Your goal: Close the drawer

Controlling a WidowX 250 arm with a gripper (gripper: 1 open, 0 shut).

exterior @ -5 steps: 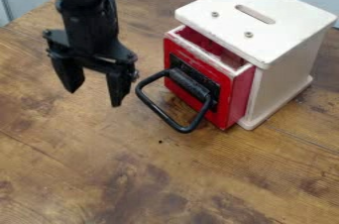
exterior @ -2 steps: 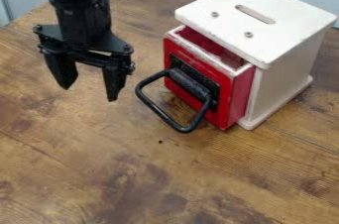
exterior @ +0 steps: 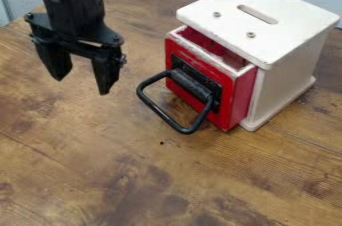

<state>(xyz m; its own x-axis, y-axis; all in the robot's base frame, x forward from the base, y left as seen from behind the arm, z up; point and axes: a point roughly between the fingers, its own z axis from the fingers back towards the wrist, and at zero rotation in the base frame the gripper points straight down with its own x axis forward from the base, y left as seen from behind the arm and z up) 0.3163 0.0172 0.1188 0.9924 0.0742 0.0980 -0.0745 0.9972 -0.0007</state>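
Note:
The drawer [exterior: 211, 85] has a red front with a black block mount and a large black wire loop handle [exterior: 167, 105] sticking out above the table. It sticks out a little from the cream-white box [exterior: 274, 40], with a gap showing at its top. My black gripper [exterior: 78, 70] hangs to the left of the handle, pointing down, fingers spread open with nothing between them. It is apart from the drawer and handle.
The wooden table [exterior: 134, 180] spreads in front and to the left. The box has a slot and small holes in its top. The table's far edge runs behind the arm at upper left.
The gripper has drifted left and slightly up in the picture, away from the handle. It stays open. The drawer has not moved.

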